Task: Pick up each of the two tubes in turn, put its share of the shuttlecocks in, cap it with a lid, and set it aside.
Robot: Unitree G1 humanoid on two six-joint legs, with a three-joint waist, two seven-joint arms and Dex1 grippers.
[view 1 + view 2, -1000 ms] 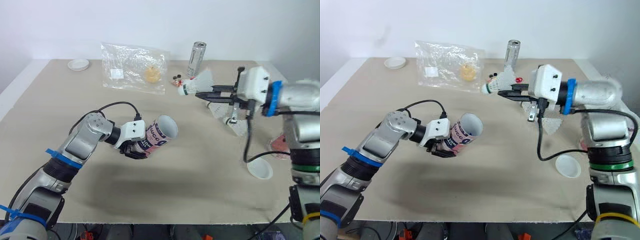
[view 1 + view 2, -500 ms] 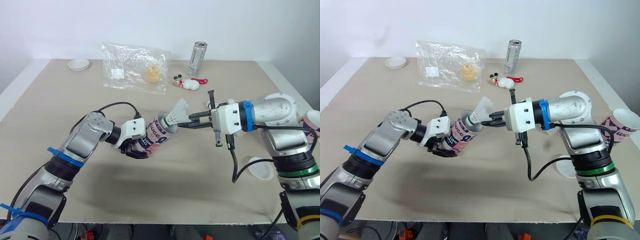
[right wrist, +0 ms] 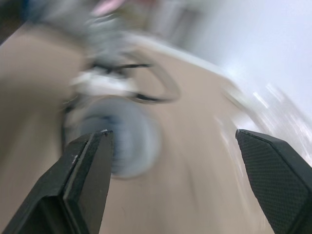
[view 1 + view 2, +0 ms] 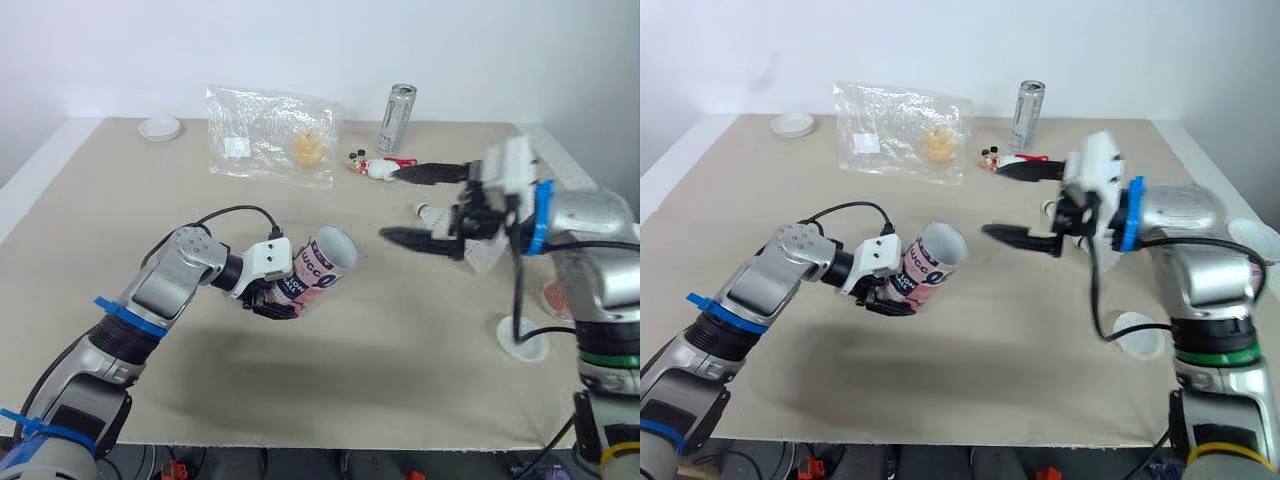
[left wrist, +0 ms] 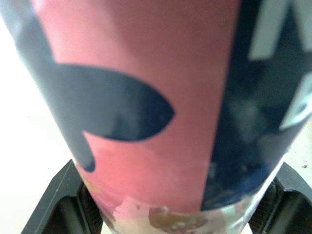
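Note:
My left gripper (image 4: 272, 298) is shut on a pink and navy tube (image 4: 322, 264), holding it tilted above the table with its open mouth facing right. The tube (image 5: 146, 97) sits between the two fingers in the left wrist view. My right gripper (image 4: 390, 203) hangs open and empty a short way right of the mouth, fingers spread wide. Loose shuttlecocks (image 4: 487, 260) lie on the table behind it. A white lid (image 4: 522, 340) lies near the right front. The second tube (image 4: 1254, 238) peeks out behind my right forearm.
At the back of the table are a crinkled plastic bag (image 4: 270, 135), a silver can (image 4: 397, 118) and some small trinkets (image 4: 375, 166). Another white lid (image 4: 158, 128) sits at the back left.
My right gripper carried a shuttlecock to the tube's mouth, then opened and drew back right. The shuttlecock is no longer between its fingers. The left arm held still.

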